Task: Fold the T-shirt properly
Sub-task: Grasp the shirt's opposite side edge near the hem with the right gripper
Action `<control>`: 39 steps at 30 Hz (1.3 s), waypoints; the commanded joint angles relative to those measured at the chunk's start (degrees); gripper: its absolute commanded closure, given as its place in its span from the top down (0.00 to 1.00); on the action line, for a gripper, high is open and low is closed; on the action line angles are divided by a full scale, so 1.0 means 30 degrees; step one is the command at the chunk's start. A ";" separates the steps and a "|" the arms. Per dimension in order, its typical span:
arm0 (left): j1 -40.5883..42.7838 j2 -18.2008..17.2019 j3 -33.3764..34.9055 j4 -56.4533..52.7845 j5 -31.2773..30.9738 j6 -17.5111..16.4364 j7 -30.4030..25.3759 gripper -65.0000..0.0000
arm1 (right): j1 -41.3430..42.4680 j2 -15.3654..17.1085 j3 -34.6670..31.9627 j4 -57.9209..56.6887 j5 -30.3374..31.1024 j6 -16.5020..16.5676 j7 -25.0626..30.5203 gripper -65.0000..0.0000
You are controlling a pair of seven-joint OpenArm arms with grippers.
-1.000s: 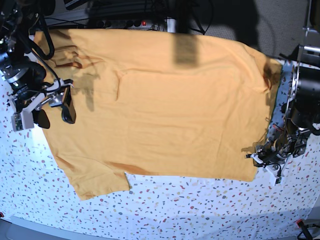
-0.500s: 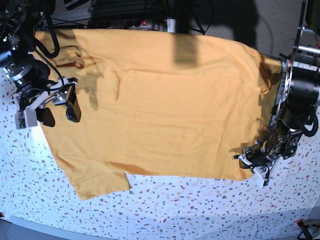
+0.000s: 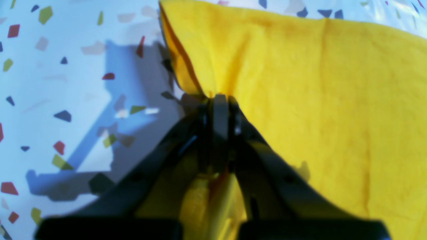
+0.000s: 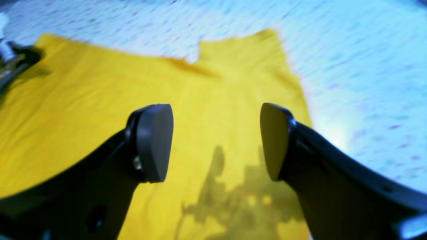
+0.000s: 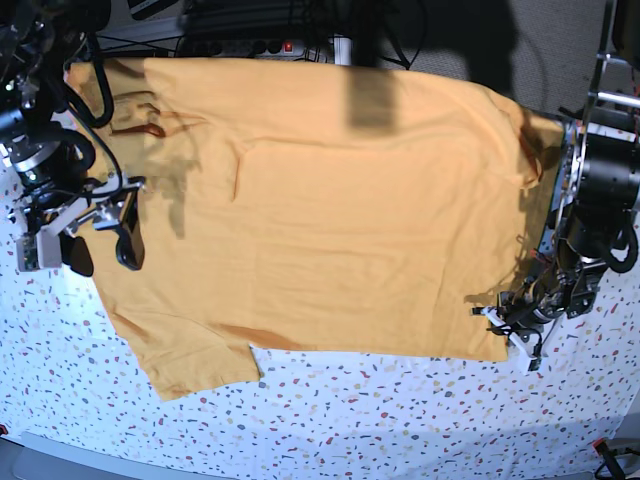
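The mustard T-shirt [image 5: 330, 210] lies spread flat on the speckled white cloth [image 5: 400, 420], one sleeve at the front left. My left gripper [image 5: 503, 326] is at the shirt's front right corner. In the left wrist view the left gripper [image 3: 219, 101] is shut on a pinch of the T-shirt [image 3: 317, 100] at its edge, and the fabric bunches up into the jaws. My right gripper [image 5: 103, 250] hangs open over the shirt's left edge. In the right wrist view its fingers [image 4: 153, 143] stand wide apart above the T-shirt [image 4: 83, 100], holding nothing.
A power strip and cables [image 5: 260, 45] run along the back edge behind the shirt. The left arm's base [image 5: 605, 190] stands at the right, the right arm's body [image 5: 40, 140] at the left. Speckled cloth [image 3: 50, 83] shows bare along the front.
The left gripper has shut on the shirt's corner edge. The right gripper has shifted a little toward the front and left, with its jaws still apart.
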State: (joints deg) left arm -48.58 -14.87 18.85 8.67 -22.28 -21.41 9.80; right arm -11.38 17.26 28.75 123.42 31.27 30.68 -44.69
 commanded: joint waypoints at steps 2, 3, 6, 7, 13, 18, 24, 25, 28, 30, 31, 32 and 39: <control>-0.0692 -0.0131 -0.0015 0.0284 -0.0095 -0.0087 -0.0284 0.00 | 0.1064 0.0233 0.0087 -0.0663 -0.1479 -0.1217 0.0627 0.60; -0.0685 -0.0131 -0.0015 0.0284 -0.0095 -0.0087 -0.0255 0.00 | 0.1501 0.0233 0.0087 -0.1384 -0.2164 -0.1574 0.0634 0.60; -0.0692 -0.0131 -0.0015 0.0284 -0.0087 -0.0087 -0.0131 0.00 | 0.2790 0.0408 0.0073 -0.4277 -0.2652 -0.1821 0.0685 0.60; -0.0685 -0.0131 -0.0015 0.0284 -0.0087 -0.0095 -0.0124 0.00 | 0.3264 0.0597 0.0015 -0.5355 -0.2659 -0.1814 0.0685 0.60; -0.0692 -0.0124 -0.0015 0.0284 -0.0087 -0.0095 0.0430 0.00 | 0.6892 0.2390 -0.0109 -1.2218 -0.2790 -0.1814 0.0678 0.60; -0.0685 -0.0124 -0.0015 0.0284 -0.0087 -0.0095 0.0423 0.00 | 1.0652 0.3694 -0.0364 -1.7915 -0.2725 -0.1800 0.0678 0.60; -0.0692 -0.0117 -0.0015 0.0284 -0.0095 -0.0095 0.0444 0.00 | 1.4826 0.4248 -0.4211 -2.4276 -0.3694 -0.1355 0.1384 0.60; -0.0692 -0.0117 -0.0015 0.0284 -0.0095 -0.0095 0.0444 0.00 | 1.5395 0.4204 -0.5122 -2.5201 -0.4167 -0.1290 0.1829 0.60; -0.0692 -0.0124 -0.0015 0.0284 -0.0087 -0.0095 0.0903 0.00 | 1.6779 0.4022 -0.7643 -2.7576 -0.5027 -0.1290 0.2922 0.60; -0.0685 -0.0131 -0.0015 0.0284 -0.0095 -0.0095 0.1413 0.00 | 1.7362 0.3934 -0.8896 -2.8844 -0.5020 -0.1384 0.3592 0.60; -0.0685 -0.0131 -0.0015 0.0284 -0.0095 -0.0095 0.1603 0.00 | 1.7537 0.3934 -0.9326 -2.9368 -0.5020 -0.1457 0.3898 0.60; -0.0692 -0.0124 -0.0015 0.0284 -0.0095 -0.0095 0.1727 0.00 | 1.7660 0.3927 -0.9624 -2.9791 -0.5005 -0.1537 0.4167 0.60; -0.0685 -0.0124 -0.0015 0.0284 -0.0095 -0.0095 0.1719 0.00 | 1.7573 0.3934 -0.9828 -3.1765 -0.5020 -0.1581 0.4554 0.60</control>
State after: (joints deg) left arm -48.93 -14.87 18.85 8.97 -22.57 -21.45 14.37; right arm 39.59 28.16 -0.84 27.51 16.19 26.04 -31.31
